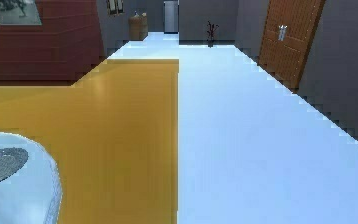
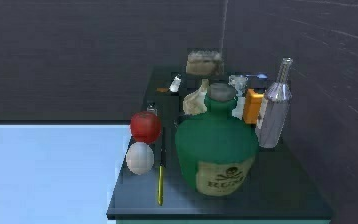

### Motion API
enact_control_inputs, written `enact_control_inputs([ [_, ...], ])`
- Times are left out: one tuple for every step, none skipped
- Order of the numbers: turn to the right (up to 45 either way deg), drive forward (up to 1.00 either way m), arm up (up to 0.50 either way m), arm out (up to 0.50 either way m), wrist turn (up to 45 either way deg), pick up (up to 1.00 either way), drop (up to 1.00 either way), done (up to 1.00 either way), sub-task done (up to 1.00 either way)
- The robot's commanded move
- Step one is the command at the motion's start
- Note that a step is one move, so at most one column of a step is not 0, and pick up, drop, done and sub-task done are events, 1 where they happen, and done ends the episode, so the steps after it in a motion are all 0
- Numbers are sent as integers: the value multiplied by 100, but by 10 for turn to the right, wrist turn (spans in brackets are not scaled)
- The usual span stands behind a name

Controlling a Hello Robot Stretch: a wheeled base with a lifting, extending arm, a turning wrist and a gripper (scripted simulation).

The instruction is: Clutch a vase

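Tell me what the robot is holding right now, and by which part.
That cannot be told from these pictures. The green vase stands on the dark table, near an apple and an egg.

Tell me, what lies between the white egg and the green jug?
In the arm side view, a thin yellow stick lies between egg and jug.

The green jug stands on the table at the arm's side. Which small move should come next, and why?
Probably extend the arm toward the green jug, the most vase-like thing on the dark table. It stands by the near edge, about mid-picture in the arm side view, so little driving seems needed. A red apple and a white egg lie close beside it, so go slowly.
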Motion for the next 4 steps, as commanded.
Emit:
enact_control_inputs([
  [0,0,50,0,0,0,0,0,0],
  [0,0,38,0,0,0,0,0,0],
  [0,0,0,44,0,0,0,0,0],
  [0,0,0,0,450,0,0,0,0],
])
